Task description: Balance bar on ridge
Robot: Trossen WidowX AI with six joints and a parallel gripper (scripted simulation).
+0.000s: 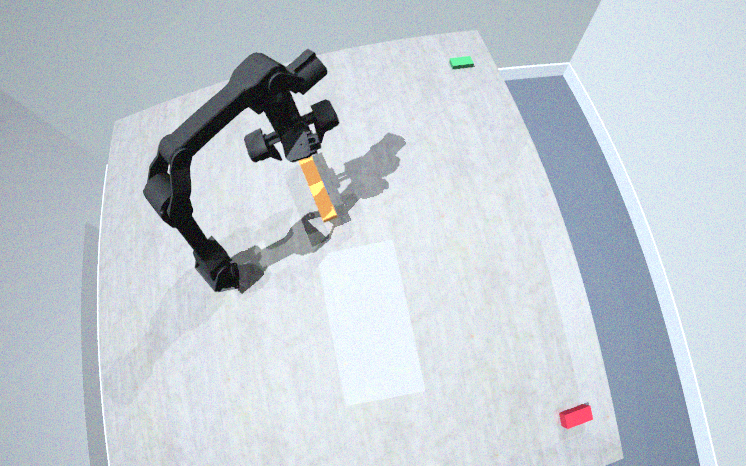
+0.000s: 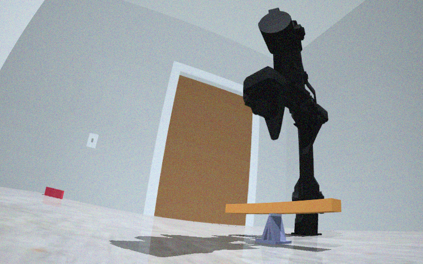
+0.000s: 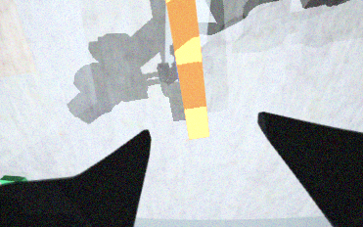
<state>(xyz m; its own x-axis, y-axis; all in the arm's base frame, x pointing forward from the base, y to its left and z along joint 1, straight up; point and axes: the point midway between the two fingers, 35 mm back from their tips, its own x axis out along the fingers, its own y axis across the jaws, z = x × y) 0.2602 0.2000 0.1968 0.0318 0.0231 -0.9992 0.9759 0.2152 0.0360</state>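
With the bar (image 1: 318, 189) (image 2: 282, 206) (image 3: 193, 85) across the ridge (image 2: 273, 229), hand (image 2: 274, 137) (image 3: 203, 125) wide and empty, release looks done; next: stay clear.

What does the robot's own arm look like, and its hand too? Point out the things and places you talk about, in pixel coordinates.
The arm (image 1: 212, 118) (image 2: 288, 65) is black all over, with chunky angular joints and slimmer links between them. The hand (image 1: 310, 151) (image 2: 274, 136) (image 3: 203, 125) is black too, with two wedge-shaped fingers narrowing to blunt tips. No coloured markings show on either.

Counter (image 1: 480, 231) (image 2: 58, 229) (image 3: 234, 181): pale, faintly streaked, slightly glossy. Bar (image 1: 314, 178) (image 2: 282, 206) (image 3: 193, 83) smooth, plain orange. Fingers (image 1: 291, 137) (image 2: 274, 131) matt black. Ridge (image 2: 273, 229) looks like smooth plastic.
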